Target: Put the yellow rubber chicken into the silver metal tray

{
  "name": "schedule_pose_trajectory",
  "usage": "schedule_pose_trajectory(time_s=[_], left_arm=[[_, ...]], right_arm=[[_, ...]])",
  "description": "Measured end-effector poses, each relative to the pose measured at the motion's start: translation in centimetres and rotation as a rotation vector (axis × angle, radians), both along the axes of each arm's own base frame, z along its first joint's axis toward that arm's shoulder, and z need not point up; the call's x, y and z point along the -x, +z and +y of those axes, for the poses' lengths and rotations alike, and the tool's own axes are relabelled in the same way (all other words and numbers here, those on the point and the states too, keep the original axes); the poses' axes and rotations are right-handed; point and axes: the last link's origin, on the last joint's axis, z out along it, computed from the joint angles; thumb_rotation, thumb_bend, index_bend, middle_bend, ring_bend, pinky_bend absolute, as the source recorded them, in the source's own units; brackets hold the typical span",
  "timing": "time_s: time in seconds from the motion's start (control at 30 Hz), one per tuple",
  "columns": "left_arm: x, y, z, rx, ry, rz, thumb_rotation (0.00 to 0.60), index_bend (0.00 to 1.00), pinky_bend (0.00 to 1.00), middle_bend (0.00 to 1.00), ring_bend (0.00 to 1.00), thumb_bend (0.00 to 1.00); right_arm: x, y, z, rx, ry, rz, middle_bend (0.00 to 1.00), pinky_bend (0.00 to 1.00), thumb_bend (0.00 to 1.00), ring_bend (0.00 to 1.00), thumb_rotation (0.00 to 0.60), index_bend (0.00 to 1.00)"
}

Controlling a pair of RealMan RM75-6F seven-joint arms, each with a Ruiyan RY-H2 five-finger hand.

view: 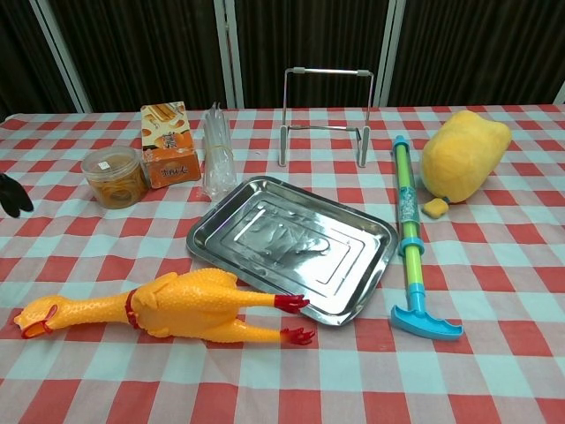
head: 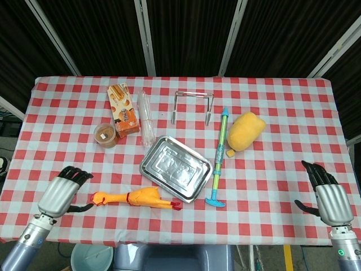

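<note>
Water squirter (head: 219, 158), plush mango (head: 245, 131), snack box (head: 123, 108).

my head camera looks from high above, almost straight down, and it takes in the whole checkered table (head: 271, 164) from the dark curtain side to the near edge. from there i see my left hand (head: 61, 191) and my right hand (head: 327, 195) at the two lower corners. my chest camera sits low at the near edge and faces forward across the cloth at a flat angle, much closer. both views share the middle of the table: the yellow rubber chicken (view: 163, 306), the silver metal tray (view: 291, 243) and the wire stand (view: 325, 115). in the chest view only dark fingertips (view: 12, 196) show at the left border.
</note>
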Motion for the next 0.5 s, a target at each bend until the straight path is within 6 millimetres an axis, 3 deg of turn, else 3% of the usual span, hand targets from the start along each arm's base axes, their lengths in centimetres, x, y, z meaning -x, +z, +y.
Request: schedule_pose_trajectory(time_s=[0.5], left_arm=[[-2.9, -7.8, 2.7, 0.119, -0.001, 0.028, 0.600, 0.31, 0.38, 0.34, 0.28, 0.14]], right_arm=[[0.2, -0.4, 0.2, -0.013, -0.019, -0.007, 0.16, 0.27, 0.15, 0.13, 0.600, 0.02]])
